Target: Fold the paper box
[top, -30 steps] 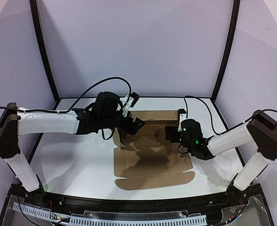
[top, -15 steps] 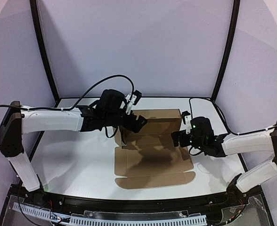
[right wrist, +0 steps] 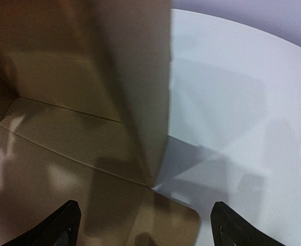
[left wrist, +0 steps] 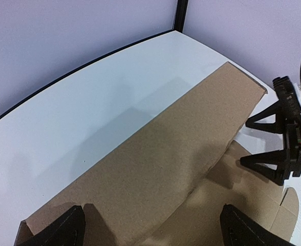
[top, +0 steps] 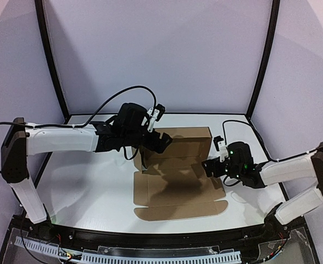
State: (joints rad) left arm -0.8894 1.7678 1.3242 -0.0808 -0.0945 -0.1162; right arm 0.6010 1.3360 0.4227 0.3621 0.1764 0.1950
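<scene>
The paper box (top: 175,190) is brown cardboard, lying mostly flat in the middle of the table. Its back panel (top: 186,136) stands raised. My left gripper (top: 160,144) is open at the panel's left end, its jaws wide apart over the cardboard (left wrist: 155,159) in the left wrist view, holding nothing. My right gripper (top: 210,166) is open at the box's right edge, low over the table. In the right wrist view its fingers (right wrist: 58,228) straddle the raised panel's end corner (right wrist: 140,92) and a rounded flap (right wrist: 171,220). The right gripper also shows in the left wrist view (left wrist: 286,133).
A white table (top: 84,181) carries the box, with black frame posts (top: 51,60) and pale walls behind. The box's front flap (top: 181,210) lies flat towards the near edge. A cable (top: 241,195) trails by the right arm.
My right arm has stretched out and its gripper has drawn back right, off the box floor to its right edge. The back panel stands more upright. My left gripper has shifted slightly right.
</scene>
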